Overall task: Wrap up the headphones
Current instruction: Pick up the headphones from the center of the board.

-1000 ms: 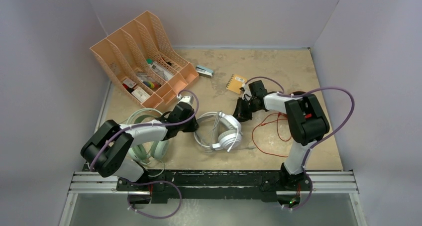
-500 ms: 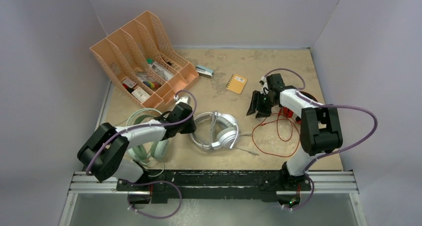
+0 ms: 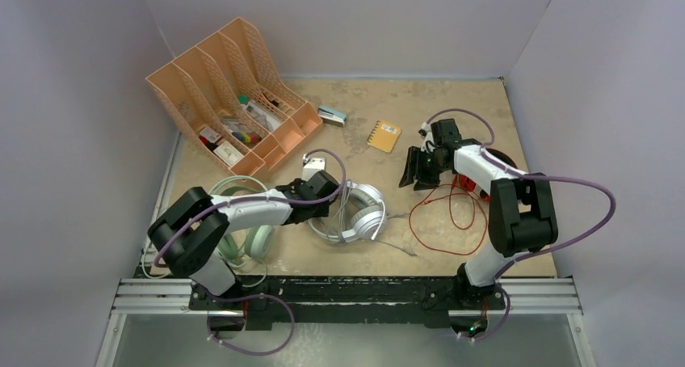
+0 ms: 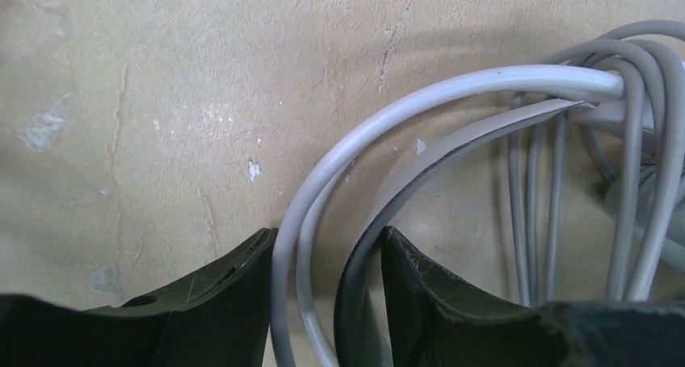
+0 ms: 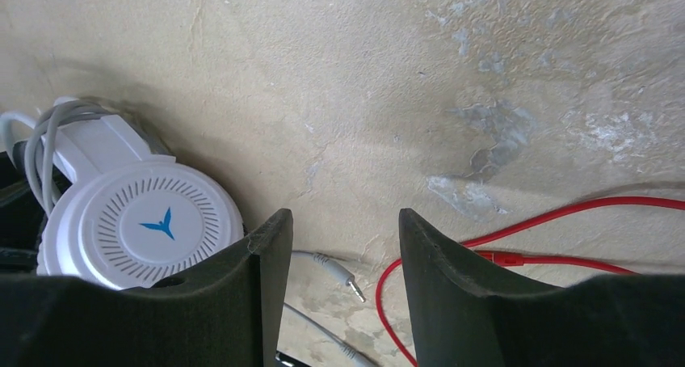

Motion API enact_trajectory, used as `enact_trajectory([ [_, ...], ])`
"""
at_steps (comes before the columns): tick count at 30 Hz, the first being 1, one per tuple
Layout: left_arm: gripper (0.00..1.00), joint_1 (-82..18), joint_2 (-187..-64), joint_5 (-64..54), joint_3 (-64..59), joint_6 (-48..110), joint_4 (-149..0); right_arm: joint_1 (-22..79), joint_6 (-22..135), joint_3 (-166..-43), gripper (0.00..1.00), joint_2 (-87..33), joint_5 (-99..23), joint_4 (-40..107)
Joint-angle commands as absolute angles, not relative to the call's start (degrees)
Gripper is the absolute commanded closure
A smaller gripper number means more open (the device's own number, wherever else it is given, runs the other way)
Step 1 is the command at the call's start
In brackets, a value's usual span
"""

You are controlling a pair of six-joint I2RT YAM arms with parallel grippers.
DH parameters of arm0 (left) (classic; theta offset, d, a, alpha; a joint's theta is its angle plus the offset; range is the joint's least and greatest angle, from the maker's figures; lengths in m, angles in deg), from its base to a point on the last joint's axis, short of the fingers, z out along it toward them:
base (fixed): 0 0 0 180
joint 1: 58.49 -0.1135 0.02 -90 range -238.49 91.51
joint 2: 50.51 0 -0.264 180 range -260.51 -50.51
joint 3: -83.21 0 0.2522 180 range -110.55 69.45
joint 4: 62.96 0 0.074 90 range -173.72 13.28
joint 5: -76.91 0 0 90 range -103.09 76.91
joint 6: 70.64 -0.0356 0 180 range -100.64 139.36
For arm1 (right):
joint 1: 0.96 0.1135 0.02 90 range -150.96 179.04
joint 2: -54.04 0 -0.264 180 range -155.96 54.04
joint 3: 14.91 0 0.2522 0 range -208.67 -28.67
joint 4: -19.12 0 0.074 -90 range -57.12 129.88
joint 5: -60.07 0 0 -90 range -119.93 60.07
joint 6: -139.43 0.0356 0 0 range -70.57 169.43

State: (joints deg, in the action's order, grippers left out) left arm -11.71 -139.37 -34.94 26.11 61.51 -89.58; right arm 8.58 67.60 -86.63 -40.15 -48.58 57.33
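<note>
Closing the left gripper (image 4: 327, 247) on the white headset (image 3: 365, 213) at centre frame. Straddling its band (image 4: 420, 92) with both fingers, seemingly about to pinch it (pressure hard to judge in the wrist view, though with no gap showing on either side). Keeping the right gripper (image 3: 420, 171) right of centre after backing away from the white headset a second ago, jaws spread with nothing between them, hanging over the table (image 5: 404, 76) close to the red cord (image 5: 517, 221). Leaving the grey plug (image 5: 353, 284) trailing loose toward lower centre (some cord already looping around the band, the tail not). Probably about to grip the band, freeing the right gripper for gathering that tail.
</note>
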Motion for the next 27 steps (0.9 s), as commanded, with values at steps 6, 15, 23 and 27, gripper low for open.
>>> enact_trajectory([
  [6,0.82,-8.91,-148.60,-45.35,24.55,60.85,-99.06,8.68,67.28,-85.38,0.39,-31.89,-49.02,56.20],
  [15,1.00,-9.04,-142.95,-46.59,18.65,57.55,-102.67,8.46,67.29,-82.54,0.23,-24.92,-46.32,55.84],
  [23,1.00,-10.75,-133.25,-46.51,14.53,56.10,-109.09,7.43,67.26,-81.17,0.10,-21.33,-46.62,55.31],
  [27,1.00,-12.18,-130.99,-46.68,9.53,55.02,-114.63,6.15,67.98,-80.33,0.05,-20.93,-52.99,52.28],
])
